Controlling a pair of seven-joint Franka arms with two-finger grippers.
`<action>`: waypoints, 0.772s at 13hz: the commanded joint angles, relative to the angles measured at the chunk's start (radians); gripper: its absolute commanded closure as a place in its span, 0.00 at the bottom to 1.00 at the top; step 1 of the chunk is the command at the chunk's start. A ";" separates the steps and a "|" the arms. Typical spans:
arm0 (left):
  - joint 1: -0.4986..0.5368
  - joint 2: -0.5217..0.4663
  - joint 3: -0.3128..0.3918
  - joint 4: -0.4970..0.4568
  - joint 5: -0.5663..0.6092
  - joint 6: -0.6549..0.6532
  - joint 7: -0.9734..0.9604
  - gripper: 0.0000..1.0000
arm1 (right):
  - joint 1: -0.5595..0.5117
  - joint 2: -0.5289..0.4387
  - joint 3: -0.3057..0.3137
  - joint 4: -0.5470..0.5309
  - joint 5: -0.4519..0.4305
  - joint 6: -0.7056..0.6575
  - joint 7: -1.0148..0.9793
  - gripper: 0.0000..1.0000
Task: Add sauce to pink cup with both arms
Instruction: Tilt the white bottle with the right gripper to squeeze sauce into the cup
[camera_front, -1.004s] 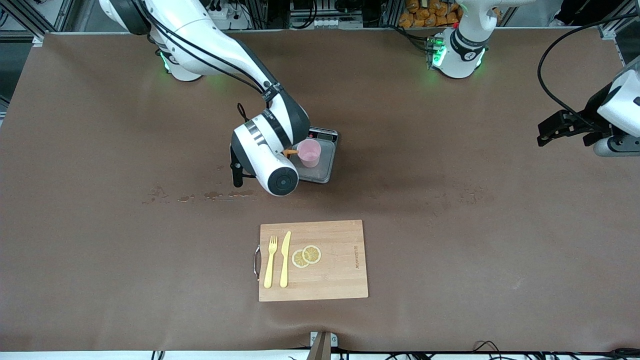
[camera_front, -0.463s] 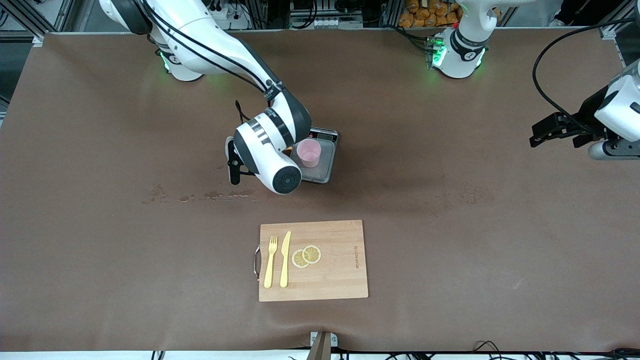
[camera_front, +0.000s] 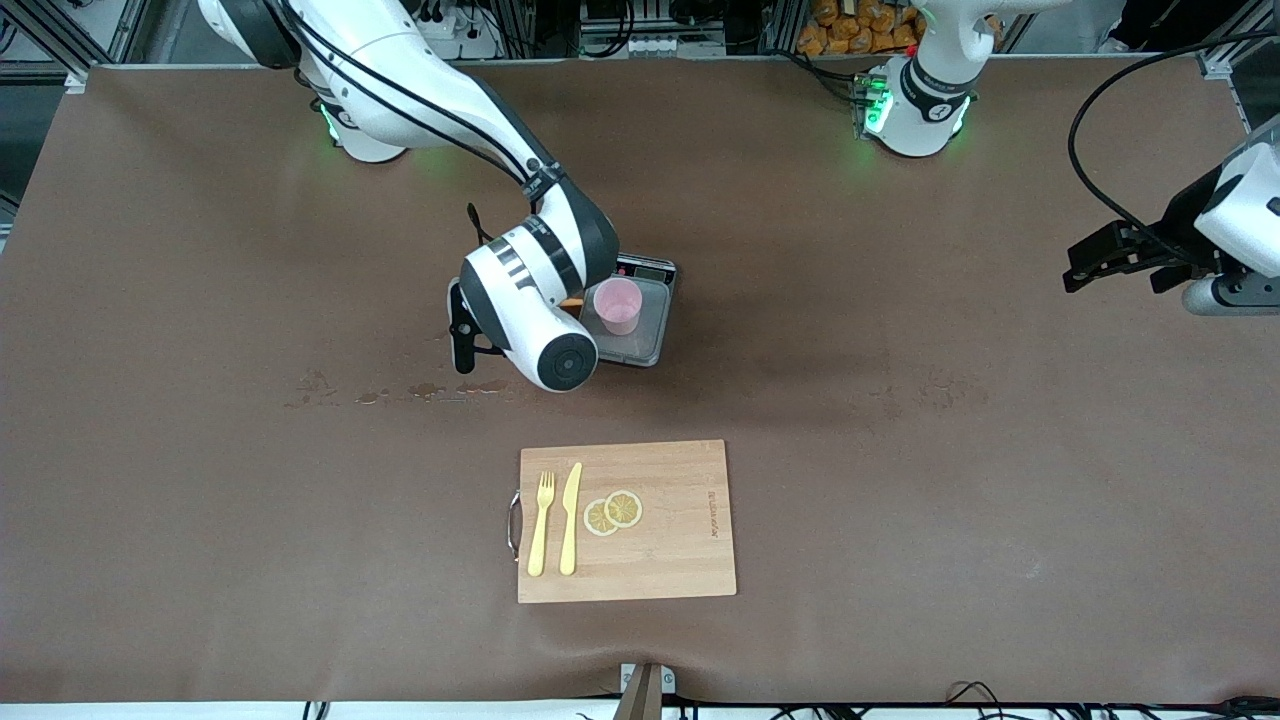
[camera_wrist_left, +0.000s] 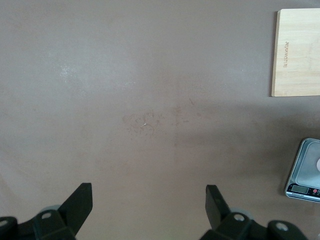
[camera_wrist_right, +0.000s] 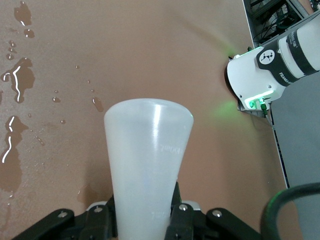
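The pink cup (camera_front: 617, 303) stands upright on a small grey scale (camera_front: 648, 338) in the middle of the table. My right gripper (camera_wrist_right: 145, 220) is shut on the sauce bottle (camera_wrist_right: 147, 160), a translucent whitish body that fills the right wrist view. In the front view the right wrist hides the bottle, except a bit of its orange cap (camera_front: 572, 300) right beside the cup's rim. My left gripper (camera_front: 1085, 268) is open and empty, in the air over the left arm's end of the table; its dark fingertips (camera_wrist_left: 80, 196) stand wide apart.
A wooden cutting board (camera_front: 680, 530) with a yellow fork (camera_front: 541, 525), a yellow knife (camera_front: 570, 520) and two lemon slices (camera_front: 612, 512) lies nearer the camera than the scale. Wet spots (camera_front: 430, 390) mark the cloth toward the right arm's end.
My right wrist has shifted a little toward the right arm's end and turned; the orange nozzle, plain at the cup's rim before, is now nearly hidden. My left gripper has drifted slightly.
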 joint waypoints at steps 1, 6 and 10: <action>-0.007 -0.014 0.000 0.001 0.021 -0.005 -0.011 0.00 | -0.010 -0.006 0.010 0.010 -0.010 -0.014 0.016 0.71; -0.005 -0.014 0.000 0.001 0.021 -0.005 -0.011 0.00 | -0.011 -0.003 0.010 0.012 -0.008 -0.012 0.015 0.78; -0.005 -0.014 0.000 0.000 0.021 -0.005 -0.011 0.00 | -0.017 -0.003 0.010 0.012 -0.007 -0.008 0.006 0.70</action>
